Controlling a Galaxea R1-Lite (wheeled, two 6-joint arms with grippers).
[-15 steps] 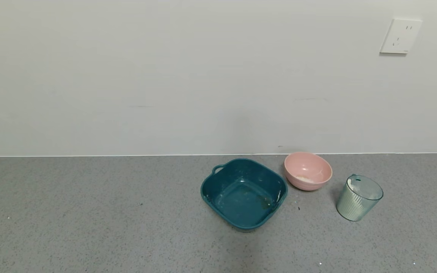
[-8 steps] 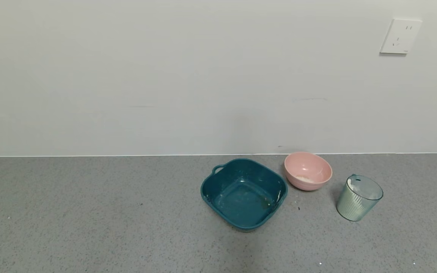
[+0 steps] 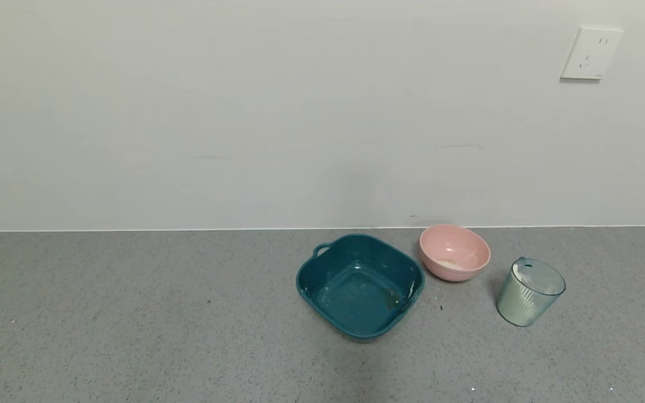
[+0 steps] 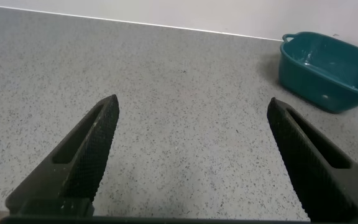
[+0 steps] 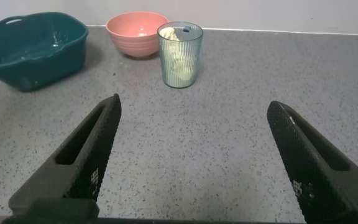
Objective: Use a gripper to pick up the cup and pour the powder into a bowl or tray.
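The ribbed pale blue-green cup [image 3: 529, 292] stands upright on the grey counter at the right, with white powder [image 5: 177, 57] showing through its wall. It also shows in the right wrist view [image 5: 179, 55]. The pink bowl [image 3: 454, 252] stands to its left by the wall, with a little white powder [image 3: 449, 263] inside. My right gripper [image 5: 193, 107] is open and empty, high over the counter, well short of the cup. My left gripper [image 4: 193, 106] is open and empty over bare counter, left of the teal tray. Neither gripper shows in the head view.
A dark teal square tray [image 3: 360, 284] with handles stands left of the pink bowl; it also shows in the left wrist view [image 4: 328, 70] and in the right wrist view [image 5: 32, 48]. A white wall with a socket [image 3: 591, 54] runs behind the counter.
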